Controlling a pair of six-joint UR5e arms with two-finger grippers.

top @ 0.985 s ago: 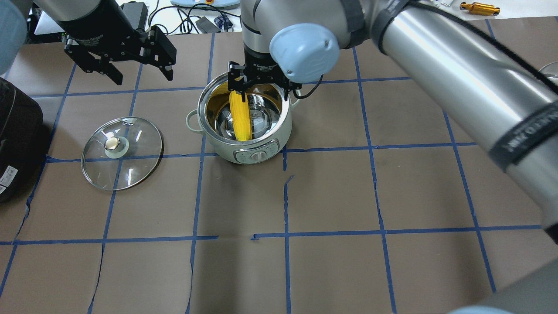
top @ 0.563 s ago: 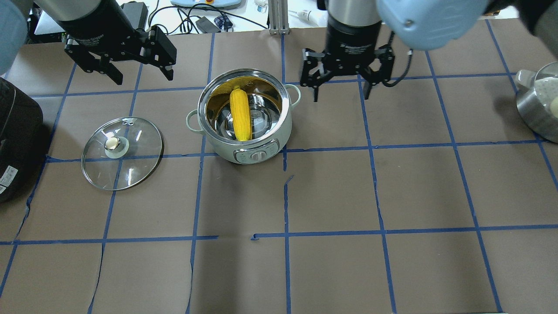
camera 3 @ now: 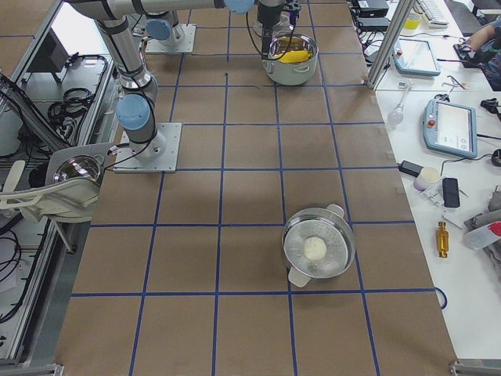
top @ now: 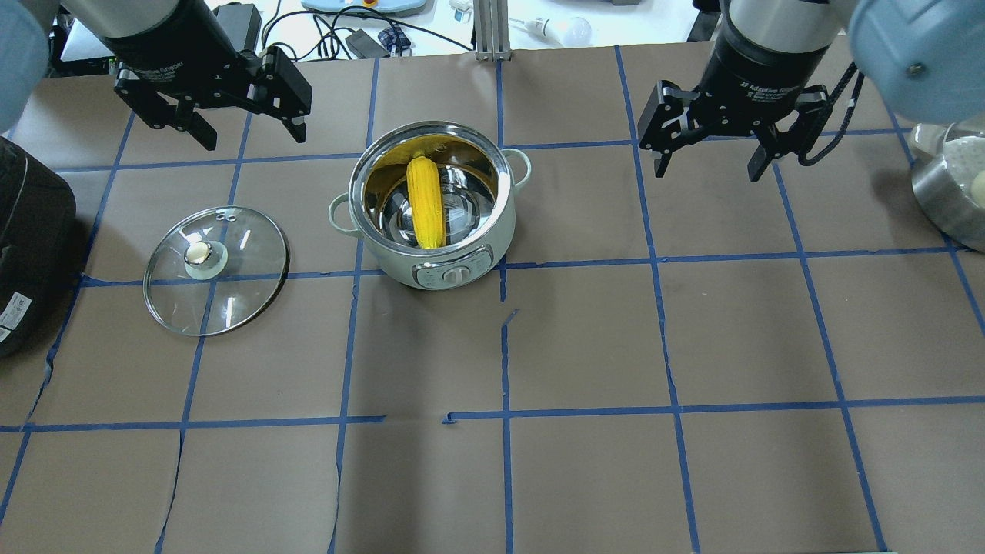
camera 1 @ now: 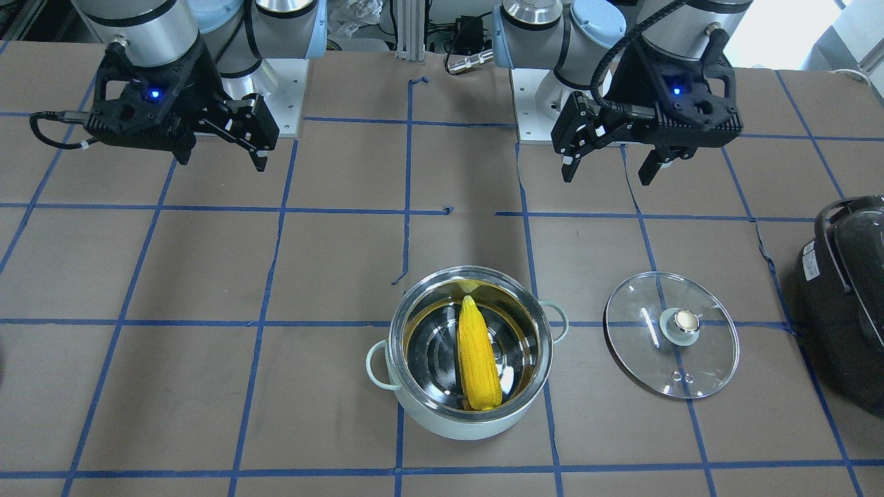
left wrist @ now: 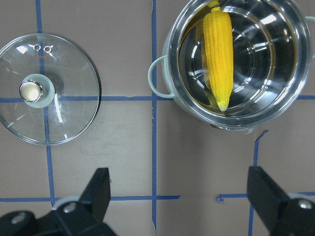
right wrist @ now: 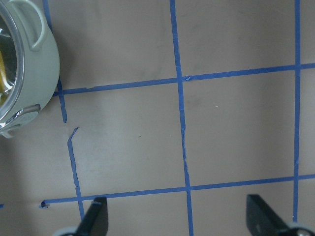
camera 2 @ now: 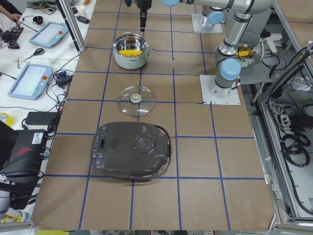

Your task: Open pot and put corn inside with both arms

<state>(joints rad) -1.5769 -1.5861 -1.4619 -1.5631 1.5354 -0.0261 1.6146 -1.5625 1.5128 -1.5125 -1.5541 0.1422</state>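
The mint-green pot (top: 385, 260) stands open in the middle of the table, also in the front view (camera 1: 449, 422) and the left wrist view (left wrist: 156, 81). The yellow corn (top: 425, 201) lies inside it, leaning on the steel wall (camera 1: 478, 366) (left wrist: 217, 56). The glass lid (top: 242, 288) lies flat on the table to the left of the pot (camera 1: 639, 345) (left wrist: 69, 101). My left gripper (top: 254, 138) hangs open and empty above and behind the lid (camera 1: 608, 178). My right gripper (top: 708, 173) is open and empty, right of the pot (camera 1: 222, 163). The pot's edge shows in the right wrist view (right wrist: 34, 73).
A large black appliance (top: 31, 223) sits at the left table edge (camera 2: 129, 149). A steel steamer pot (top: 943, 196) with a white lump inside stands at the right (camera 3: 317, 247). Cables and tablets lie beyond the far edge.
My right gripper has let go of the corn in the pot, lifted out and moved right, away from the pot. The corn stays inside. The left arm has not moved.
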